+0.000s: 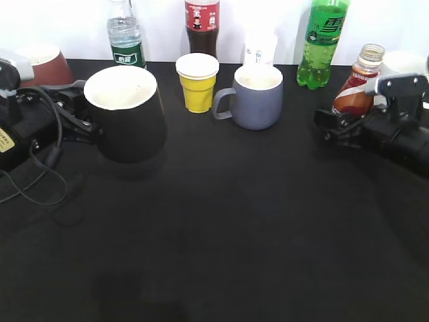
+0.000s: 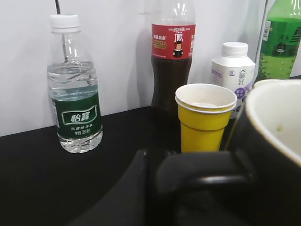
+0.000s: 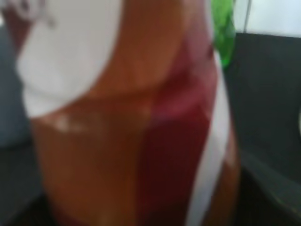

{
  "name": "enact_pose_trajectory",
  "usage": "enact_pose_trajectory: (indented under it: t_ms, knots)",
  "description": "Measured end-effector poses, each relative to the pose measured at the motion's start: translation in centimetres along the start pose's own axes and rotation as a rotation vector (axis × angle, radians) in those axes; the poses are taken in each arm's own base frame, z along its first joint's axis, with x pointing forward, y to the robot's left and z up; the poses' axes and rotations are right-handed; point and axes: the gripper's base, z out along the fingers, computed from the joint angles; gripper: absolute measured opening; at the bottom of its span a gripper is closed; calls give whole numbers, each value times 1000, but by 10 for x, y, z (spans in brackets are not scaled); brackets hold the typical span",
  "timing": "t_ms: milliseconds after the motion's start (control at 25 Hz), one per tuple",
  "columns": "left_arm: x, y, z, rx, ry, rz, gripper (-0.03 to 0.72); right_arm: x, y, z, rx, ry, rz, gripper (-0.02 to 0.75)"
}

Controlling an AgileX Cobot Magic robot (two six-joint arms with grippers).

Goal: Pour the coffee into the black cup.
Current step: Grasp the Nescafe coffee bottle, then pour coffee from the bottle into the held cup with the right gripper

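The black cup (image 1: 127, 121), glossy with a white inside, is at the left of the black table. My left gripper (image 1: 86, 115) is shut on its handle. In the left wrist view the handle (image 2: 202, 172) sits against a dark finger and the cup's rim (image 2: 275, 127) is at the right. The coffee bottle (image 1: 358, 84), uncapped and leaning slightly right, is at the right. My right gripper (image 1: 338, 122) is shut around its lower body. The bottle's blurred red-orange and white label (image 3: 131, 117) fills the right wrist view and hides the jaws.
Along the back wall stand a water bottle (image 1: 125, 33), a cola bottle (image 1: 202, 27), a yellow paper cup (image 1: 198, 82), a grey-blue mug (image 1: 257, 96), a small white bottle (image 1: 260, 45) and a green soda bottle (image 1: 322, 41). A maroon mug (image 1: 43, 64) is far left.
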Motion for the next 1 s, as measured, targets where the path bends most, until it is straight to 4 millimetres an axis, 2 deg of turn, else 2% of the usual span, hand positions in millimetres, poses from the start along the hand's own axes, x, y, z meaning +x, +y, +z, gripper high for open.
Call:
enact_pose_trajectory:
  t_ms: [160,400,480,600,720,800,880,1000]
  knots:
    - [0,0,0,0,0,0,51,1,0,1,-6,-14,0,533]
    - [0,-4,0,47,1,23,51,4,8,-10,-53,-62,7,533]
    - [1,-15,0,129,10,-3,51,-18,17,-21,-103,-111,-43,533]
    - [-8,-39,10,221,-21,-16,51,-71,42,-46,-254,-200,-249,533]
    - [-19,-74,21,356,-27,11,51,-109,74,-73,-313,-218,-438,533]
    - [-26,-96,25,422,-38,20,51,-126,89,-89,-330,-260,-538,533]
    - [-32,-117,29,479,-39,25,51,-136,94,-99,-329,-305,-624,533]
    - [-34,-141,25,551,-37,34,51,-137,94,-101,-308,-309,-746,533]
